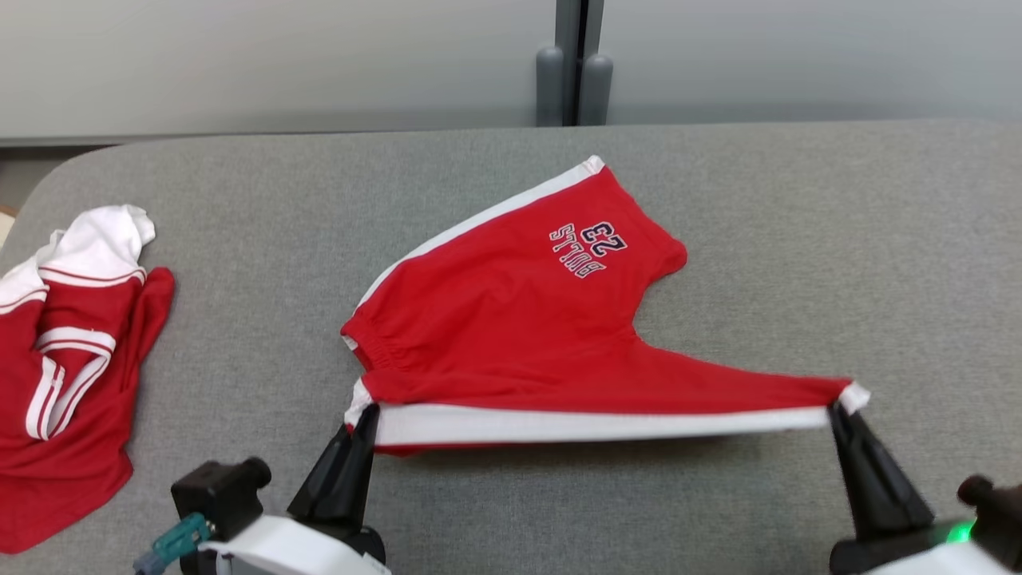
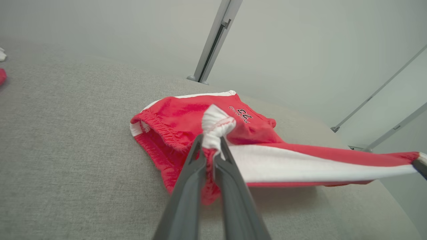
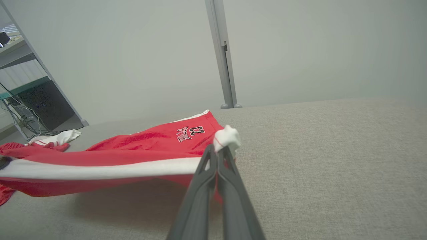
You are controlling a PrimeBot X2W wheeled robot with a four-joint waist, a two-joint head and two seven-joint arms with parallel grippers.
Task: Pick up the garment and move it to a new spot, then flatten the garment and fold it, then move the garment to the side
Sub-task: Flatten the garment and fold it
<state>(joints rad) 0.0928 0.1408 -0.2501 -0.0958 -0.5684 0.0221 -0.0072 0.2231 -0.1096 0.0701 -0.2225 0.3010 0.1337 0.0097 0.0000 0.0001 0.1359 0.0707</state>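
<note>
A pair of red shorts [image 1: 511,319] with white side stripes and a printed "23" logo lies on the grey table [image 1: 718,200]. Its near white stripe is stretched taut and lifted a little between my two grippers. My left gripper [image 1: 366,417] is shut on the waistband corner, which bunches white above the fingers [image 2: 213,133]. My right gripper [image 1: 840,407] is shut on the leg-hem corner [image 3: 227,138]. The far half of the shorts [image 3: 160,140] rests flat on the table.
A second red and white garment [image 1: 72,351] lies crumpled at the table's left edge. A grey post [image 1: 573,64] stands behind the table against a pale wall. Open grey table surface spreads to the right and in front of the shorts.
</note>
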